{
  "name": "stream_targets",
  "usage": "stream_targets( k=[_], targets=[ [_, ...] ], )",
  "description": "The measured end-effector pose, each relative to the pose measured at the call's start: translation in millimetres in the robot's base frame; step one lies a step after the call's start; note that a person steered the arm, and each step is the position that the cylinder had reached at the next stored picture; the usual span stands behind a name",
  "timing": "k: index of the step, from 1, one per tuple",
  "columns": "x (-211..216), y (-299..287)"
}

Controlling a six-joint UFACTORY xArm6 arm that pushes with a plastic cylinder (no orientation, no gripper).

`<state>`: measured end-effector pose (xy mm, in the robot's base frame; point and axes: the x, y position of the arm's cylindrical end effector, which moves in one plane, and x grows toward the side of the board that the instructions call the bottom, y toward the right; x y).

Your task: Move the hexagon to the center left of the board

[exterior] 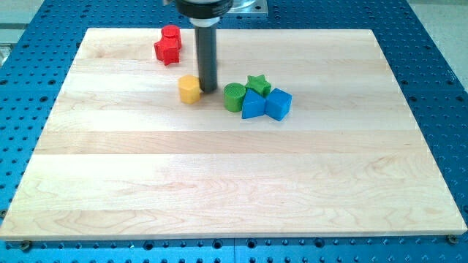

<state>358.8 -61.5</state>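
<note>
The yellow hexagon block (189,89) sits on the wooden board (219,175) in the upper middle, left of centre. My tip (208,90) rests on the board right against the hexagon's right side. The dark rod rises from there to the top edge of the view.
Two red blocks (168,45) sit close together near the board's top left. To the right of my tip lies a cluster: a green cylinder (234,96), a green star (257,84), a blue triangular block (252,105) and a blue cube (278,104).
</note>
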Motion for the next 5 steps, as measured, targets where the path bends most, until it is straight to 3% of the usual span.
stream_targets(
  k=[1,2,3,4,5],
  targets=[
    [0,-81],
    [9,-83],
    [24,-27],
    [33,-11],
    [71,-23]
  ],
)
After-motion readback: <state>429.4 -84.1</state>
